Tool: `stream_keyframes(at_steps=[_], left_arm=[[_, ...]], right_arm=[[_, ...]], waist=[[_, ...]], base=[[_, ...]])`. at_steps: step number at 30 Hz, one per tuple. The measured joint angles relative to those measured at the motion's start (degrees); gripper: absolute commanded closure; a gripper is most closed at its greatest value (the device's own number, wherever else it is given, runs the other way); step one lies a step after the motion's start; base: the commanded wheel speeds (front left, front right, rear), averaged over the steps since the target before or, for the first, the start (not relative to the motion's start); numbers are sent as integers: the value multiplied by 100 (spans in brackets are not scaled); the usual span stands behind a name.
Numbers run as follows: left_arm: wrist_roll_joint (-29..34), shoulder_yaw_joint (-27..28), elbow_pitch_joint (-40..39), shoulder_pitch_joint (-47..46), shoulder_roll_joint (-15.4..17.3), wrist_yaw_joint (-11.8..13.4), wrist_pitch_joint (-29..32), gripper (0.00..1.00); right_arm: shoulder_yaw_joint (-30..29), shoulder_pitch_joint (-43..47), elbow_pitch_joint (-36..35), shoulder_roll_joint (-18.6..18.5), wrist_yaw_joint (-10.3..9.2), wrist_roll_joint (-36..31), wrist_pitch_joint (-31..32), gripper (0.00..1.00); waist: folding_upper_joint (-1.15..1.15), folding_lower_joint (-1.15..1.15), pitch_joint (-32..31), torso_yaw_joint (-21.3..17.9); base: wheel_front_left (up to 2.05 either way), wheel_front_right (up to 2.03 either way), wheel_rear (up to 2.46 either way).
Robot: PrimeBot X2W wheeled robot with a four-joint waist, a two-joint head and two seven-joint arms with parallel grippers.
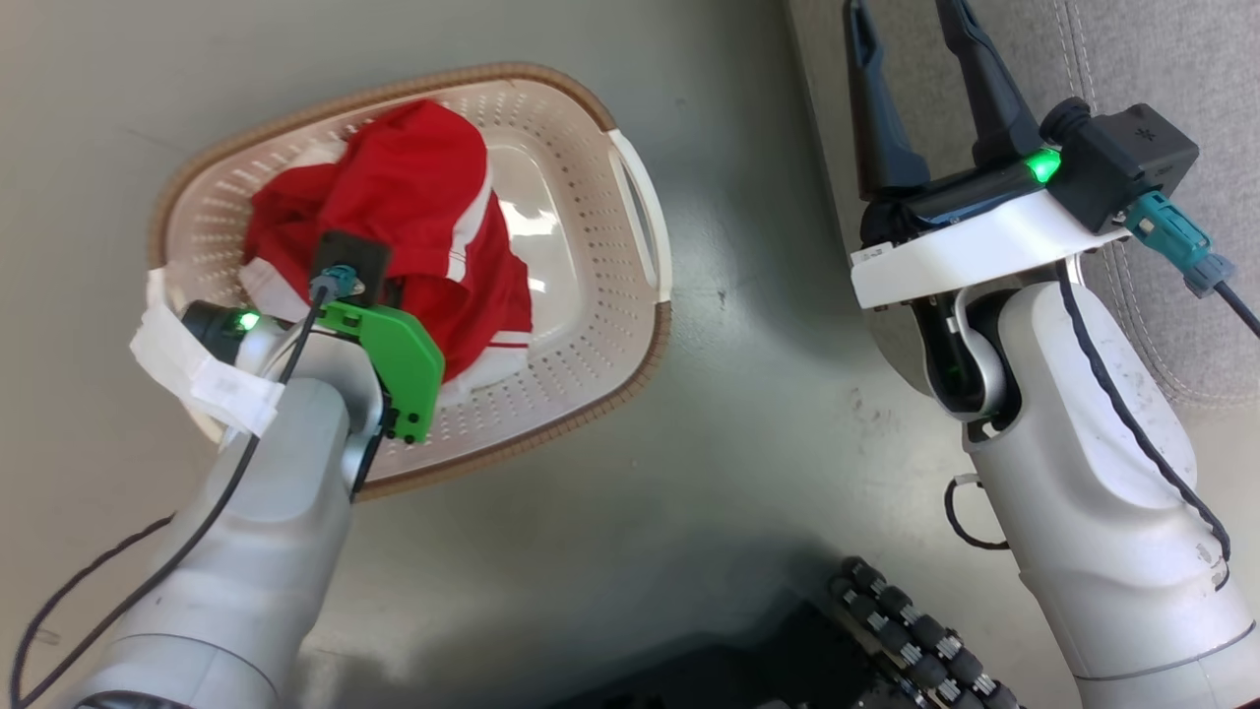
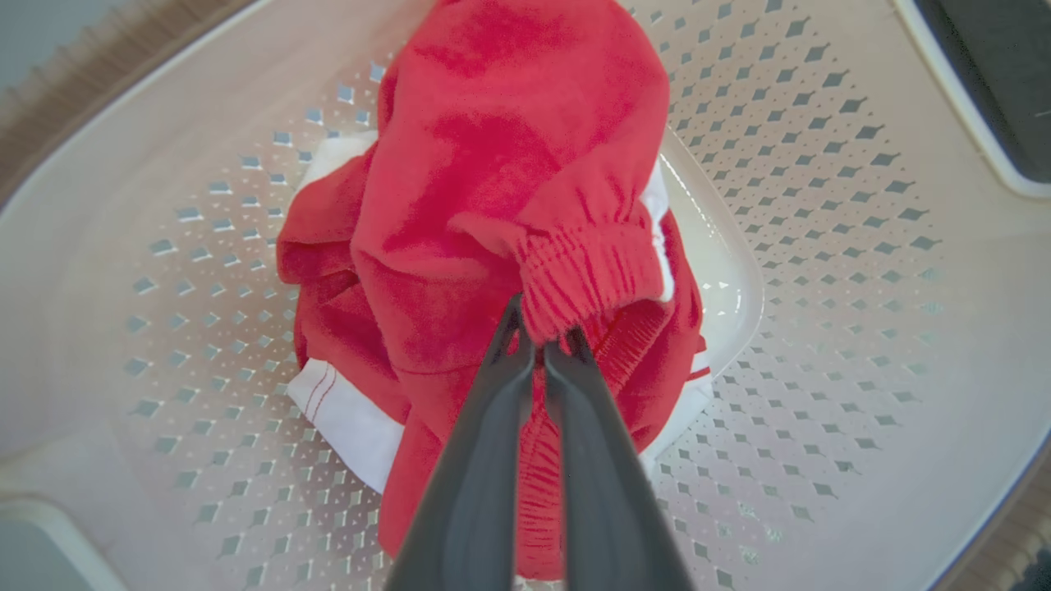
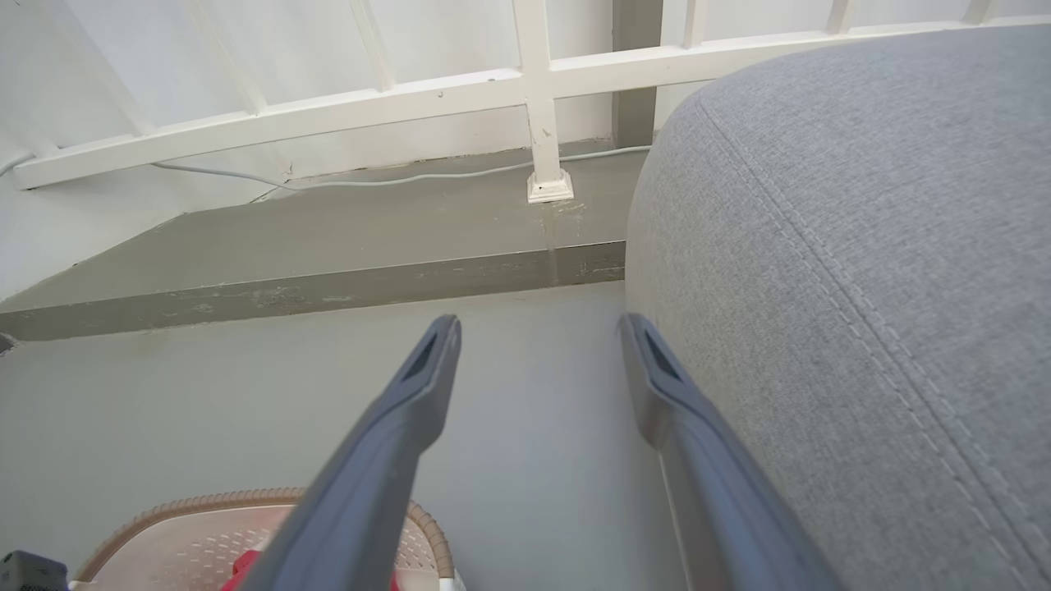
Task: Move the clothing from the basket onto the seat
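The clothing [image 1: 413,197] is a red heap with white trim lying in the cream perforated basket [image 1: 581,325] on the floor at the left of the head view. My left gripper [image 2: 546,332] reaches down into the basket [image 2: 821,246] and is shut on the elastic band of the red clothing [image 2: 509,164]. My right gripper [image 1: 906,20] stands open and empty at the upper right, over the edge of the grey seat [image 1: 1162,59]. In the right wrist view the right gripper [image 3: 538,328] is beside the seat [image 3: 862,246], with the basket [image 3: 181,525] low at the left.
Grey floor [image 1: 768,394] lies between basket and seat. A raised step [image 3: 328,246] and a white railing [image 3: 534,98] with a cable run behind. My dark wheeled base [image 1: 886,630] shows at the bottom of the head view.
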Motion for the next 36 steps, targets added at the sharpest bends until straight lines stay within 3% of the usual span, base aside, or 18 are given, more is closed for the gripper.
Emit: stream_keyframes(at_steps=[21, 36], left_arm=[[-631, -33, -283, 264, -154, -348, -893, 100], [-1165, -20, -1311, 776, -156, -417, -1027, 100]], right_arm=[[-408, 550, 475, -233, 56, -164, 0, 0], [-433, 1096, 786, -326, 159, -263, 1, 0]], waist=[[0, 0, -1145, 814], [0, 0, -2142, 1340]], base=[[0, 0, 0], [0, 0, 0]])
